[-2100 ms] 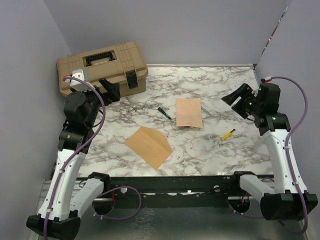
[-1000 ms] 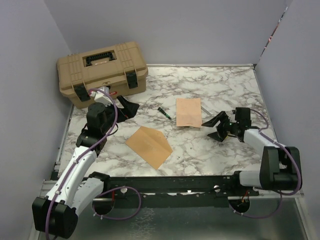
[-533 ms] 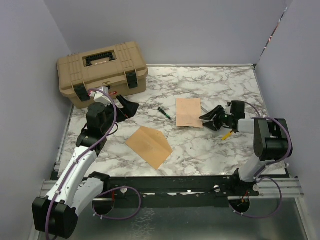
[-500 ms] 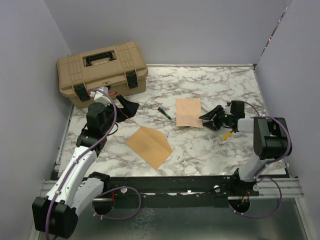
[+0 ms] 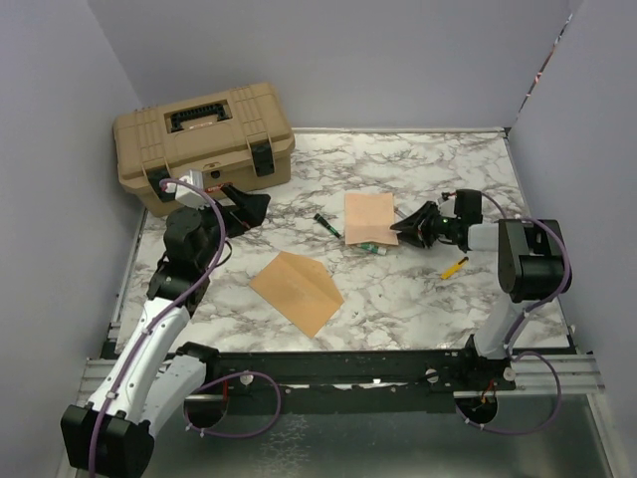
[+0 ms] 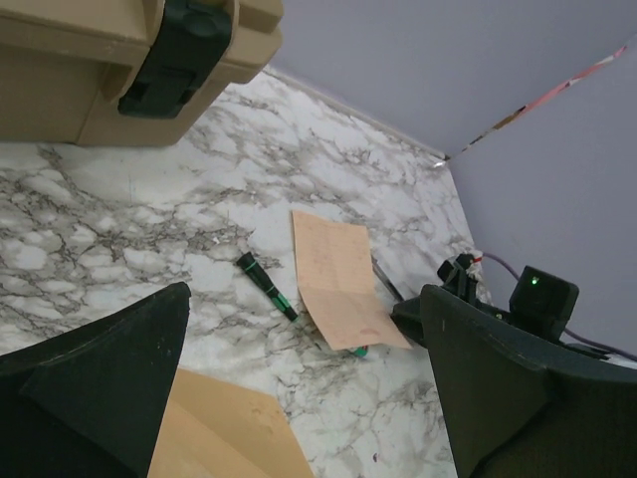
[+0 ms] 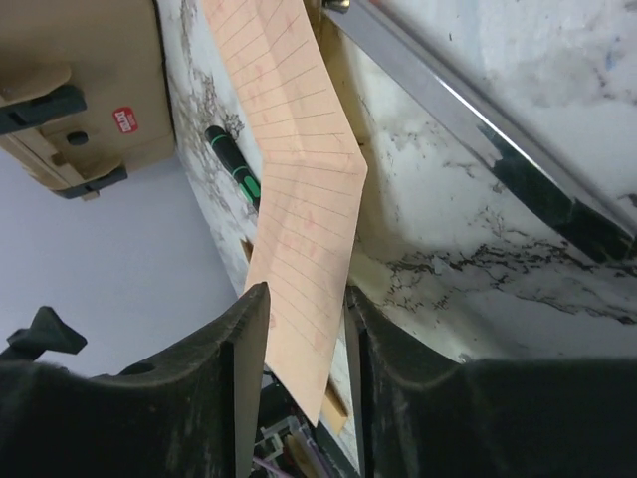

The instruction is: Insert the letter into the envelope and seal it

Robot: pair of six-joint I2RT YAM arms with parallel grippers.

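The letter, a pale peach lined sheet, lies at mid-table; its right edge is raised off the marble. My right gripper reaches in low from the right. In the right wrist view the letter runs between the right gripper fingers, which stand narrowly apart with a gap beside the paper. The darker brown envelope lies flat nearer the front. My left gripper hovers wide open by the toolbox. The left wrist view shows the letter and an envelope corner.
A tan toolbox stands at the back left. A green-black pen lies left of the letter, and a green-tipped item pokes out under it. A yellow marker lies to the right. A dark metal strip rests beside the letter.
My right arm swung down and reached left to the letter's right edge, its jaws narrowing around it. The letter's edge rose and shifted left. The left gripper moved lower and slightly away from the toolbox.
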